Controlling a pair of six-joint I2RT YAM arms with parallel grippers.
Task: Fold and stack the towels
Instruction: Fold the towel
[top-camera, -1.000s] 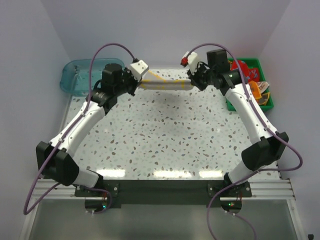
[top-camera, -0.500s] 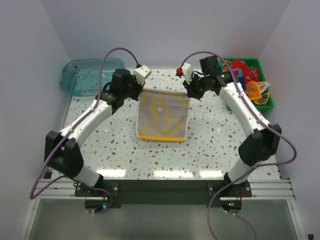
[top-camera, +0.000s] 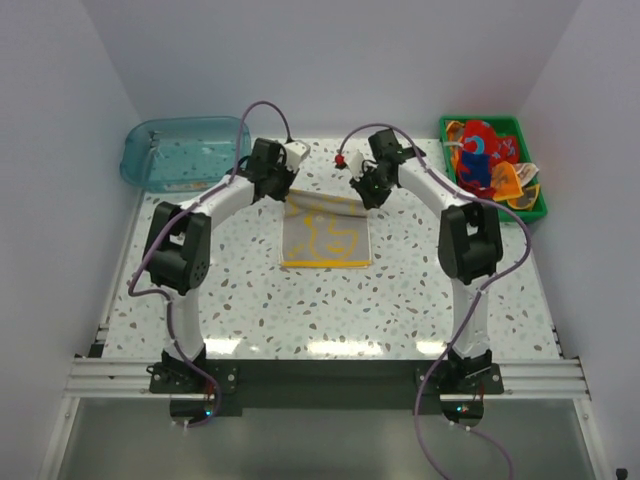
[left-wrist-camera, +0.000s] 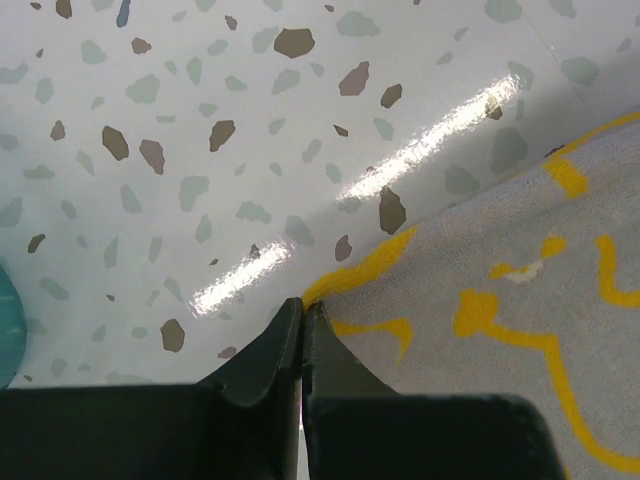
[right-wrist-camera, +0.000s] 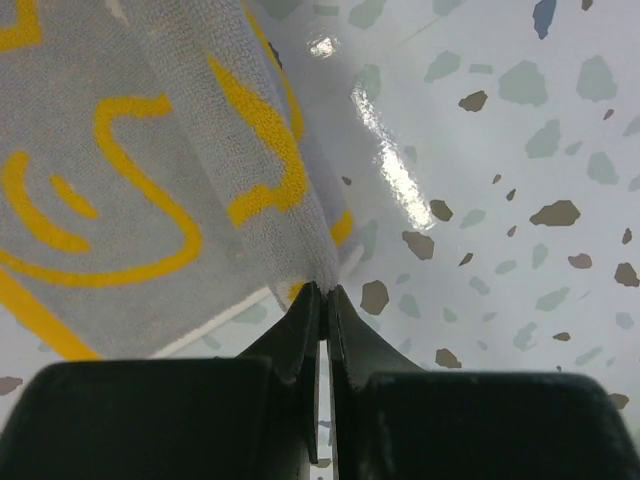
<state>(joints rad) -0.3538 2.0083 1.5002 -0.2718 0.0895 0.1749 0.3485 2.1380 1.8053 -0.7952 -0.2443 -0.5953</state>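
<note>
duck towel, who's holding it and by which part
Both hold the grey cloth towel with yellow duck print: left gripper at its far left corner, right gripper at its far right corner.

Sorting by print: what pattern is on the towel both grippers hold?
Grey towel, yellow duck and border; top view.

Open tabletop (top-camera: 250, 300) lies on the near side of the duck towel (top-camera: 323, 232); blue tub (top-camera: 170, 165) far left, green tray (top-camera: 530, 214) far right.
</note>
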